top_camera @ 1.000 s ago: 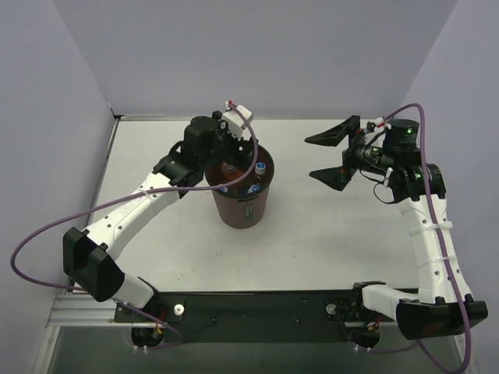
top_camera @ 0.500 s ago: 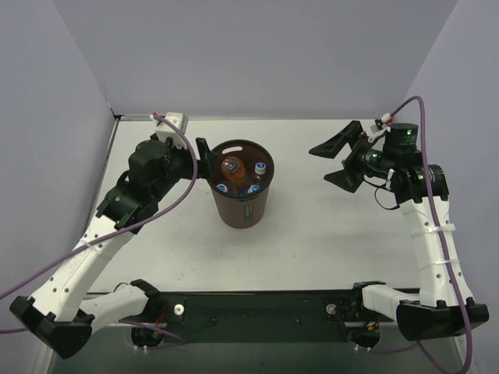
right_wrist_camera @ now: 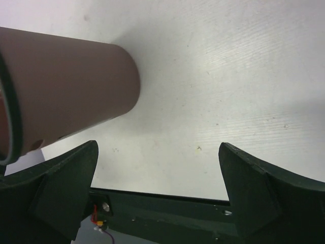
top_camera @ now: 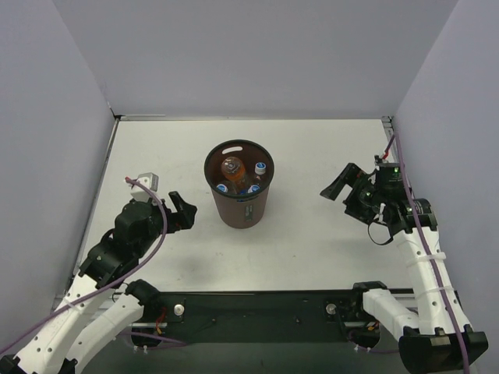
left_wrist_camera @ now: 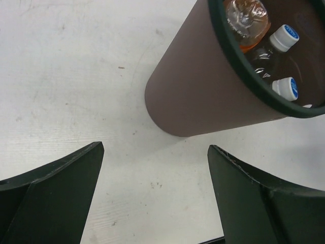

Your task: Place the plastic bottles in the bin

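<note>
Both arms have backed off toward the table (top_camera: pixel 312 234) near edge, left gripper (top_camera: pixel 185 212) and right gripper (top_camera: pixel 337 185) wide open and empty; the plastic bottles (top_camera: pixel 231 167) (light, crushable, slick, so pinch mid-body) sit inside the bin (top_camera: pixel 243 209), mid-table.

From above, the bin (top_camera: pixel 242 209) wall hides most of the plastic bottles (top_camera: pixel 253 188) — I make out only the top of the orange bottle (top_camera: pixel 231 167) and three caps (top_camera: pixel 262 166); labels are too small to tell. My left wrist view cuts the bin's rim at top and right; the right one cuts it at left, inside hidden. My left hand (left_wrist_camera: pixel 155 152) and right hand (right_wrist_camera: pixel 157 148) run off the bottom edges.
</note>
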